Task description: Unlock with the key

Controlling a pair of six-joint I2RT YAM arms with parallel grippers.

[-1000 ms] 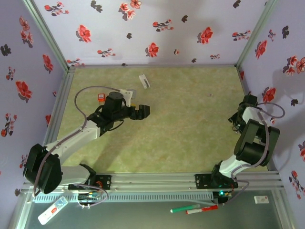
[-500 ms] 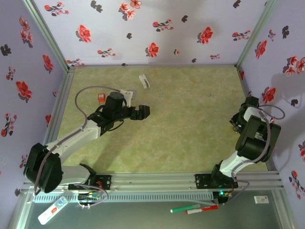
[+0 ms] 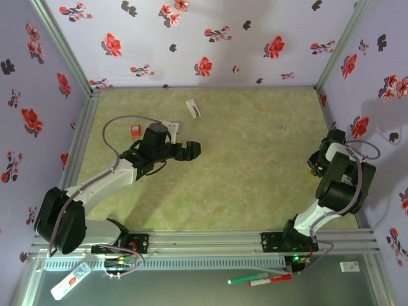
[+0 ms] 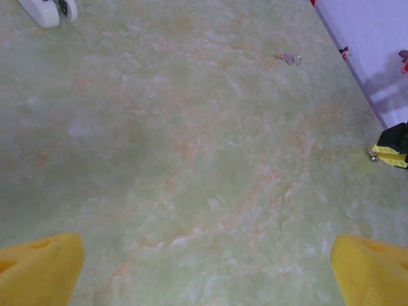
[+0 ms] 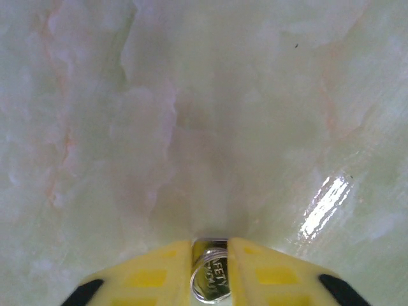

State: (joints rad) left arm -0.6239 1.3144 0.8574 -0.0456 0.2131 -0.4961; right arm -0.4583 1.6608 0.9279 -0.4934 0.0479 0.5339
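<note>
Orange small object point(image 3: 135, 130) lies at the far left of the green table point(image 3: 242, 191). Just right of it the left gripper point(image 3: 191, 150) hovers, its yellow fingers point(image 4: 39, 268) spread wide with nothing between them. A white object point(image 3: 192, 107) sits beyond it near the back wall. Farther right a small metal piece point(image 4: 288, 58) rests alone on the table. At the right edge the right gripper point(image 3: 312, 167) points down at the table, its jaws pressed onto a silvery key point(image 5: 210, 278) with stamped lettering, pinched between the fingertips just above the surface.
</note>
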